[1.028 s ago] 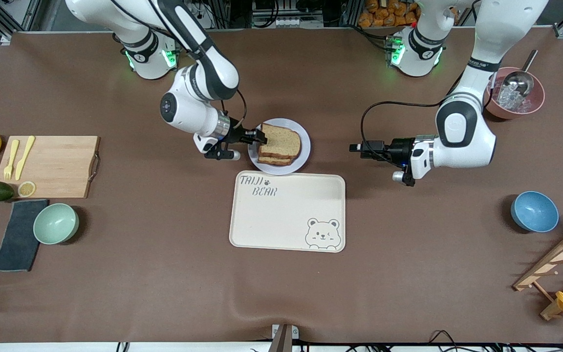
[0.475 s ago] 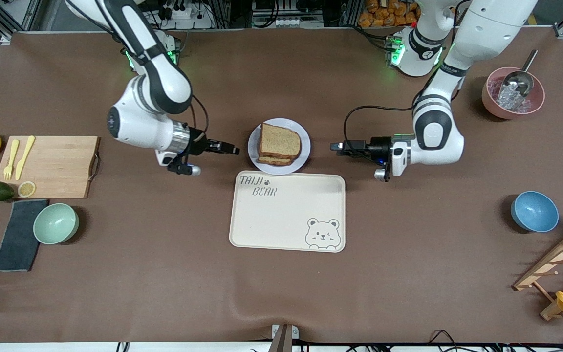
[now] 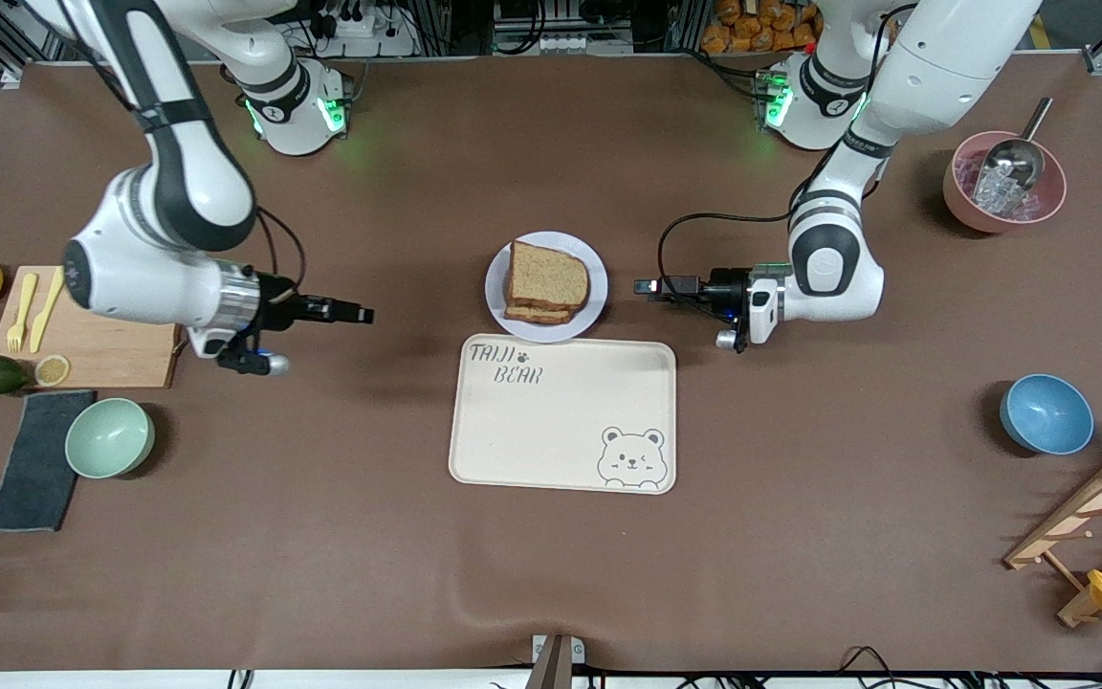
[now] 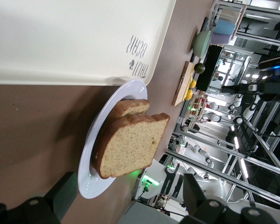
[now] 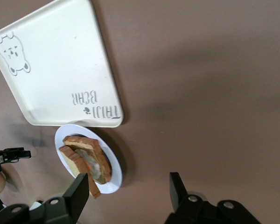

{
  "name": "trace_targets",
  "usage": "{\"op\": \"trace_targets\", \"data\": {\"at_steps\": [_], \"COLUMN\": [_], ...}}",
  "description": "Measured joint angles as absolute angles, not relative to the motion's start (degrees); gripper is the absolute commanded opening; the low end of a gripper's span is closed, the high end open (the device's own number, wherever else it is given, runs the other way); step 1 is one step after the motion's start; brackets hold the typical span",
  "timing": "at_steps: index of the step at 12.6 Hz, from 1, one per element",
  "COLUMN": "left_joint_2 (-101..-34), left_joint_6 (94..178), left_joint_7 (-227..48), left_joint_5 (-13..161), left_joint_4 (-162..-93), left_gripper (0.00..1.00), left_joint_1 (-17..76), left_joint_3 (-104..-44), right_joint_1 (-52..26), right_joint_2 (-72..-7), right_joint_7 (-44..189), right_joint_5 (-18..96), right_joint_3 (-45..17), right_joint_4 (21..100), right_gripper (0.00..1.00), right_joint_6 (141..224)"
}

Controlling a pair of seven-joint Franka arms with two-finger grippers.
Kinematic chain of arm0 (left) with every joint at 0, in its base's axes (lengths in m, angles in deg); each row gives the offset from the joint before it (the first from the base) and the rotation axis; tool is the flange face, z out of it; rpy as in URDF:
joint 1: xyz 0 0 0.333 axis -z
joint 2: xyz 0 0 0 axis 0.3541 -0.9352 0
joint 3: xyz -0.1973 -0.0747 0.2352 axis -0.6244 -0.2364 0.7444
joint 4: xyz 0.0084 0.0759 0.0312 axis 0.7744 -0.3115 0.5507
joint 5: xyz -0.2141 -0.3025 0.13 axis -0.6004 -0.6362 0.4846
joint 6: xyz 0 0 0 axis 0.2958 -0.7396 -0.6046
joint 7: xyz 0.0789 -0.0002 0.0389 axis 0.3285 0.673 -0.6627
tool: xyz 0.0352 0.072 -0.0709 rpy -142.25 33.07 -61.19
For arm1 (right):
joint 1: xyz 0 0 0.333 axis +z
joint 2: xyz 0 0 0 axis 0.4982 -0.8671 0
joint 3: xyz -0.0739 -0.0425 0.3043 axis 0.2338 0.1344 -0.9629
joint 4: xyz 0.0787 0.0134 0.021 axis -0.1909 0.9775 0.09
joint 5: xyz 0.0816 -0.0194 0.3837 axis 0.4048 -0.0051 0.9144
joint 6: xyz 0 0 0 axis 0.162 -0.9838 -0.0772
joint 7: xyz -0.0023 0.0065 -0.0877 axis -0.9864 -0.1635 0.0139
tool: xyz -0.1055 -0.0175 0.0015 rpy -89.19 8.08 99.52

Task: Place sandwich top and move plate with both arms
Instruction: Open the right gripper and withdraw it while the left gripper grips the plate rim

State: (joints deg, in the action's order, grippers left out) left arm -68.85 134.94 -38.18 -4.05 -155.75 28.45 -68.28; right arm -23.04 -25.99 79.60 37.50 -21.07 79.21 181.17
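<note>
sandwich top (image 3: 548, 275) sits on stack, on plate (image 3: 594, 260) | plate move pending | left gripper (image 3: 644, 286) spread, near plate | right gripper (image 3: 360, 313) spread, empty, well apart

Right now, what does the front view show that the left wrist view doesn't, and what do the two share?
Only the front view shows the whole right end effector, open over bare table beside the cutting board, plus the blue bowl and pink ice bowl. Both views show the sandwich's side, with the lower slice under the sandwich top. Both show the plate and bear tray.
</note>
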Motion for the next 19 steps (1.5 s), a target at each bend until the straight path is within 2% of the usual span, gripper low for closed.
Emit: {"op": "trace_targets", "data": {"at_steps": [5,6,7,8,9,11,13,16,19], "left_joint_2": [-73.1,-73.7,-74.0,-74.2,-74.6,-76.1,-76.7,-76.8,-76.8], "left_joint_6": [135.6,135.6,135.6,135.6,135.6,135.7,135.5,135.6,135.6], "left_joint_7": [-29.5,-28.7,-28.3,-27.4,-26.0,-23.1,-21.9,-21.8,-21.7], "left_joint_5": [-7.8,-8.6,-9.3,-10.4,-11.7,-13.9,-14.6,-14.8,-16.5], "left_joint_4": [-156.9,-156.9,-156.9,-157.0,-157.1,-157.3,-157.3,-157.3,-157.2], "left_gripper": [1.00,0.98,0.97,0.90,0.81,0.78,0.67,0.64,0.60], "left_joint_1": [29.3,29.5,29.9,30.4,30.9,31.6,31.7,32.0,33.1], "left_joint_3": [-68.3,-68.4,-68.4,-68.4,-68.5,-68.5,-68.5,-68.6,-68.7], "right_joint_1": [-24.8,-25.8,-26.9,-28.0,-29.0,-30.6,-31.2,-31.2,-31.2], "right_joint_2": [-26.0,-26.0,-26.0,-26.0,-26.0,-26.0,-26.0,-24.8,-19.9], "right_joint_7": [79.6,79.6,79.6,79.5,79.4,79.1,79.0,79.0,79.0], "right_joint_5": [33.7,31.9,30.4,29.0,27.2,23.3,20.9,14.2,9.8], "right_joint_3": [-21.1,-21.1,-21.0,-21.0,-21.1,-21.0,-21.0,-21.2,-21.2], "right_joint_4": [77.9,77.2,76.4,75.7,75.1,73.7,71.2,66.2,63.8], "right_gripper": [0.89,0.90,0.96,1.00,1.00,1.00,1.00,1.00,1.00], "right_joint_6": [180.2,179.9,179.2,178.7,178.6,178.2,176.6,172.8,168.3]}}
